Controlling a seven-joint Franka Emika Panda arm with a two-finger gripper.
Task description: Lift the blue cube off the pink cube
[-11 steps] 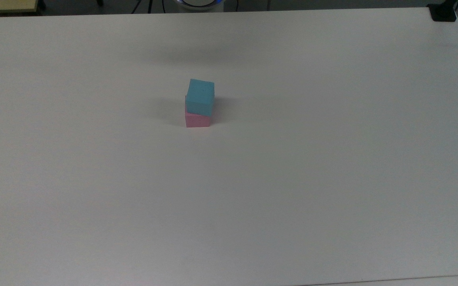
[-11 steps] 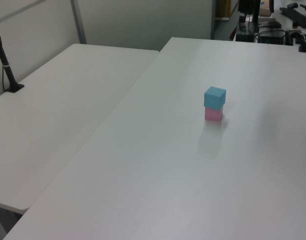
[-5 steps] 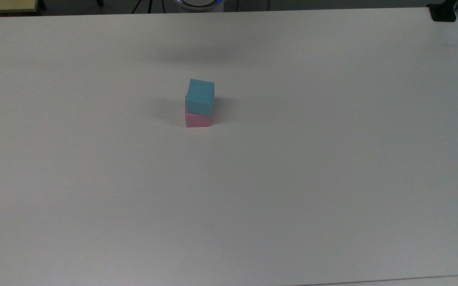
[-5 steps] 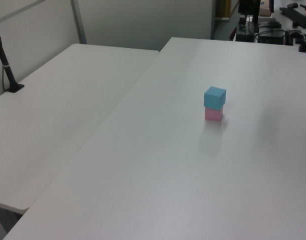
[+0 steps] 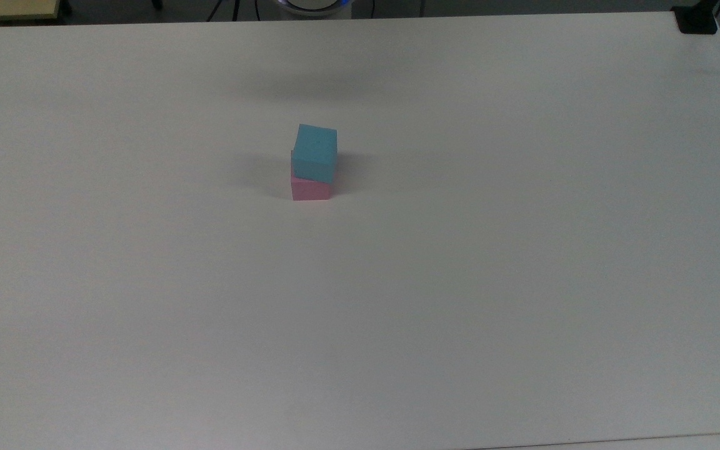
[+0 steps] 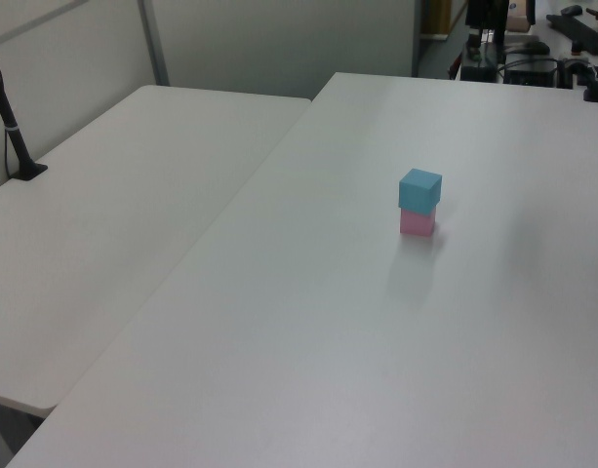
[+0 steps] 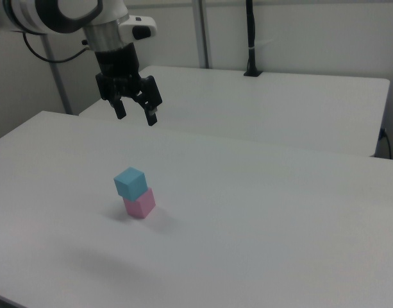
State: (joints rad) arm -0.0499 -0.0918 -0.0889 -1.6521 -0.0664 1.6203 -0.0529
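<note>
Nothing moved; blue cube [image 5: 315,152] mid-table [image 5: 522,250]

Laboratory or office-type workspace; plain white tables [image 6: 133,224] stand edge to edge before grey partition panels [image 6: 279,39]; a black clamp-mounted pole [image 7: 251,38] rises from one table; cabled equipment [image 6: 533,58] occupies the far end.

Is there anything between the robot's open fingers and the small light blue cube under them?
Nothing. In the right view the gripper hangs above the small light blue cube, with bare air between.
</note>
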